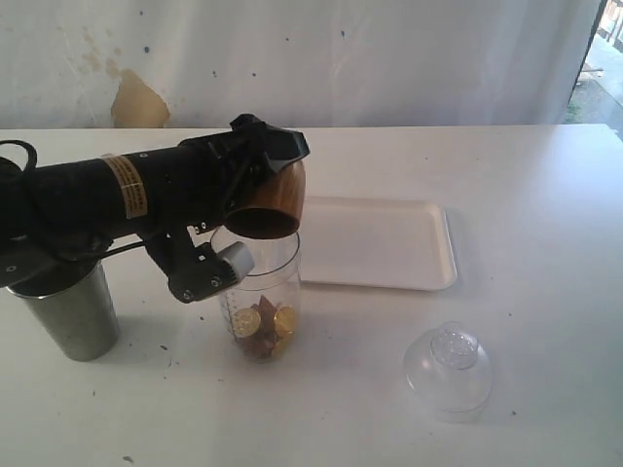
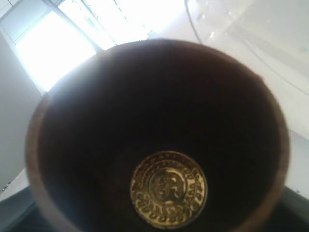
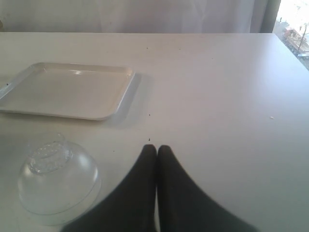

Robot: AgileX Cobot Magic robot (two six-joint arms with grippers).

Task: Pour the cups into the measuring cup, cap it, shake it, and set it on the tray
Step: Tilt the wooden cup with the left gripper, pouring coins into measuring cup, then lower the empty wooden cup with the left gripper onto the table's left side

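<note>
Exterior: the left tool (image 1: 258, 180) clamps a brown cup (image 1: 273, 206) tipped over the measuring cup (image 1: 261, 292) just beneath it, which has coins (image 1: 261, 326) inside; how the jaws sit is hard to make out. Left wrist alone shows one gold coin (image 2: 168, 189) inside that cup. Right wrist: the right tool (image 3: 156, 152) is closed and empty, with the tray (image 3: 67, 89) and a clear lid (image 3: 58, 181) ahead of it.

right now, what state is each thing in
tipped cup, held mouth-down over the measuring cup, one coin inside
other cup, upright on table
measuring cup, upright, uncapped, coins at bottom
lid, loose on table
tray, nothing on it
left gripper, clamped on tipped cup
right gripper, shut, holding nothing
</note>
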